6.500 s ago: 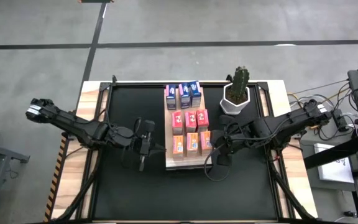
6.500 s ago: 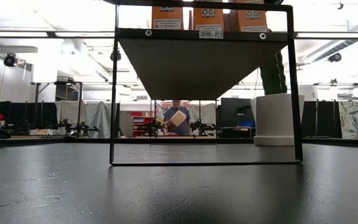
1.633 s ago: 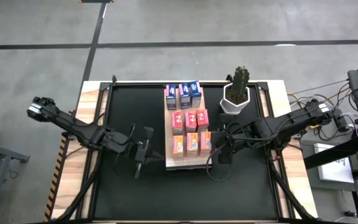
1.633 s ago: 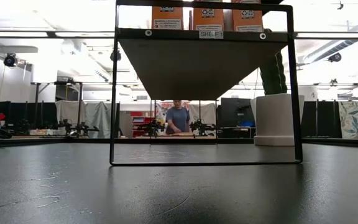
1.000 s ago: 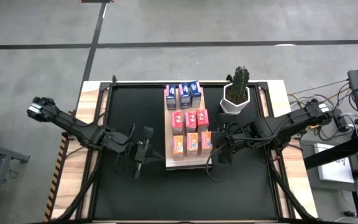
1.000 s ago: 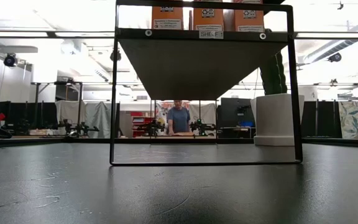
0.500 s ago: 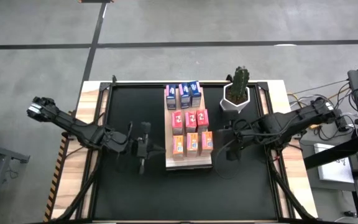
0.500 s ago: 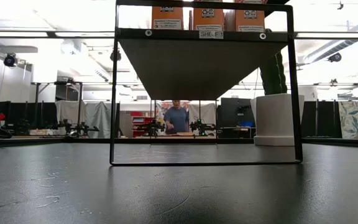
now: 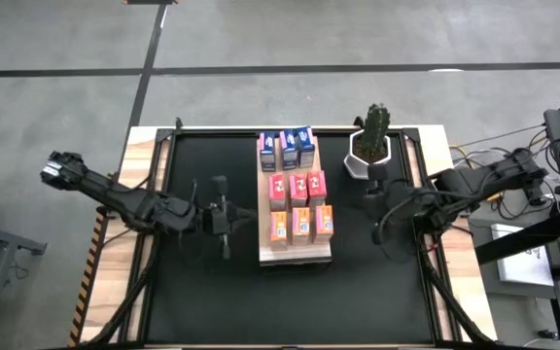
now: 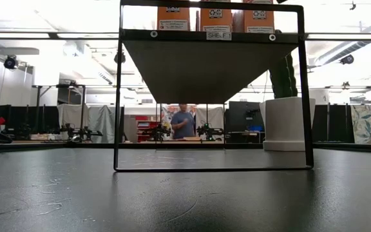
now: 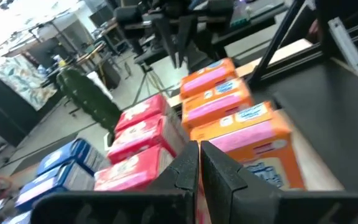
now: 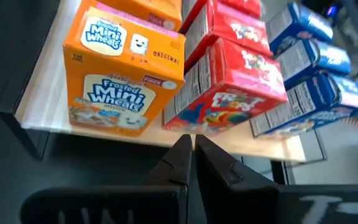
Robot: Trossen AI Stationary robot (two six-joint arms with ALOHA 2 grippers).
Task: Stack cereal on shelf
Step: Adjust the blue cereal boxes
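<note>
The shelf (image 9: 295,257), a light wood board on a black frame, carries the cereal in three rows: blue boxes (image 9: 286,151) at the far end, red boxes (image 9: 297,187) in the middle, orange boxes (image 9: 299,225) at the near end. All stand on their bases. My left gripper (image 9: 229,222) hangs shut to the left of the shelf, pointing at the orange boxes (image 11: 241,121). My right gripper (image 9: 377,207) hangs shut to the right of it, facing an orange box (image 12: 123,81) and a red box (image 12: 229,81). Neither holds anything.
A cactus in a white pot (image 9: 369,146) stands at the shelf's far right, close to my right arm. The low view shows the shelf's black frame (image 10: 117,96) and the bare black mat (image 10: 185,200) under it. A person (image 10: 184,122) stands far behind the table.
My right gripper has drawn back from the shelf toward the table's right edge, rising a little. My left gripper has risen slightly and tipped up toward level beside the shelf. Both stay shut. The boxes have not moved.
</note>
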